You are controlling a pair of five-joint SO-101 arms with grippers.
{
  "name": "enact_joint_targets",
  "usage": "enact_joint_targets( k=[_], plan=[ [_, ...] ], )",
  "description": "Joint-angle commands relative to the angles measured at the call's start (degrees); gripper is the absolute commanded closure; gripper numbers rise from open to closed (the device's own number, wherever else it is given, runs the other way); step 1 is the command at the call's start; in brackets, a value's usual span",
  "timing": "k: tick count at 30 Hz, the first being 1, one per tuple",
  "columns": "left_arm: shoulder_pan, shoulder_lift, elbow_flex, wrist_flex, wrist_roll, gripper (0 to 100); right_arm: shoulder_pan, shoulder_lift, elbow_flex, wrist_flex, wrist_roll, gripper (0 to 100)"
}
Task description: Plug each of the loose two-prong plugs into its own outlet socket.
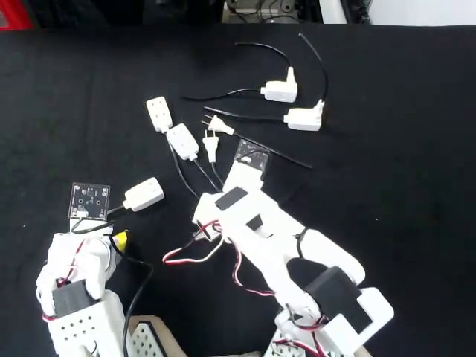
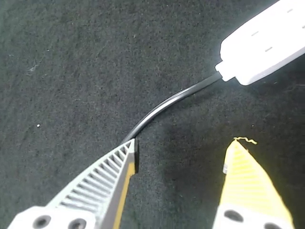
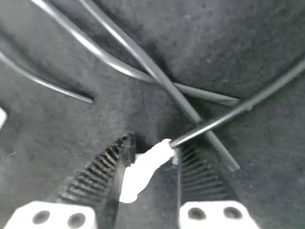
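Note:
My left gripper (image 2: 183, 143) is open low over the black cloth, with a grey finger and a yellow finger (image 2: 245, 176). A black cable (image 2: 167, 105) runs from beside the grey fingertip to a white outlet socket (image 2: 267, 43) just ahead. In the high view that socket (image 1: 143, 194) lies above the left arm's yellow fingertip (image 1: 119, 239). My right gripper (image 3: 152, 148) is closing on a small white plug (image 3: 145, 169) between its black fingers, and the plug's cable leads away. Two loose two-prong plugs (image 1: 210, 141) (image 1: 219, 124) lie ahead of the right arm (image 1: 253, 216), next to two more white sockets (image 1: 159, 113) (image 1: 183, 140).
Two white adapters (image 1: 280, 90) (image 1: 305, 117) with thin black leads lie at the back right. Several black cables (image 3: 157, 76) cross on the cloth by the right gripper. Red and white servo wires (image 1: 201, 249) loop between the arms.

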Motion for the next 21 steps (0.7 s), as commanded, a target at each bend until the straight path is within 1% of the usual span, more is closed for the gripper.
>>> enact_joint_targets(
  k=[1,3,6,9,12,21],
  plan=[
    [-0.40,-0.18,-0.40,0.35,-0.26,70,-1.32,-2.59,-2.42,1.23,0.09,94.9],
    [-0.40,-0.18,-0.40,0.35,-0.26,70,-1.32,-4.18,-2.42,2.90,0.09,98.5],
    [-0.48,-0.26,-0.40,0.35,-0.26,70,-0.18,-7.52,-2.68,7.03,1.41,98.6],
    [-0.48,-0.26,-0.40,0.35,-0.26,70,1.76,-12.79,-2.42,10.29,6.33,98.6],
    [-0.48,-0.26,-0.40,0.35,-0.26,70,2.11,-18.42,-1.80,13.63,11.60,98.6],
    [-0.48,-0.26,-0.31,0.09,-0.26,70,2.37,-28.18,2.15,13.71,31.03,98.6]
  ],
)
